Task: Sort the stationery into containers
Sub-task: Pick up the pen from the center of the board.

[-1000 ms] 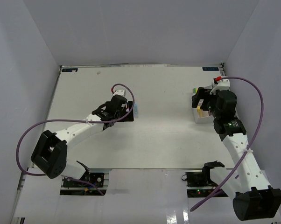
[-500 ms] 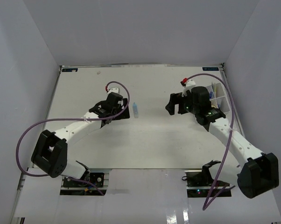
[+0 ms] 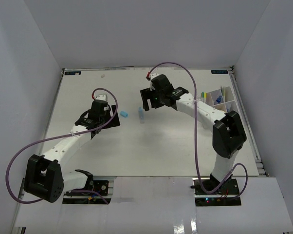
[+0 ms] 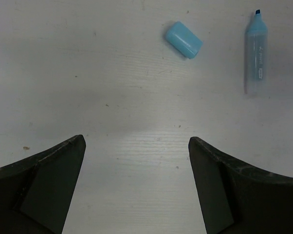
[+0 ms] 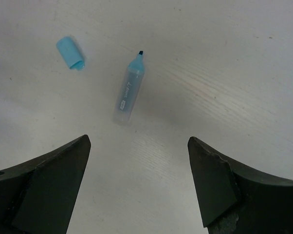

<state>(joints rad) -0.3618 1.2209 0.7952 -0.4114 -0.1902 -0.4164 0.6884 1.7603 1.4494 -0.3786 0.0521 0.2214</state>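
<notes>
Blue highlighter (image 5: 128,92), label print unreadable

I see the top view bright and even, lit from overhead; the arms (image 3: 200,109) throw only faint, soft shadows on the table (image 3: 151,146). The glossy near strip (image 3: 151,204) glares. Both wrist views run dimmer and greyer. In the left one a pale patch sits between the fingers (image 4: 39,190), perhaps a reflection. The marker (image 5: 128,92) is sharp; the near fingers look soft.

Both arms outstretched forward, left pincer (image 4: 136,140) and right pincer (image 5: 138,140) gaping, empty.
</notes>
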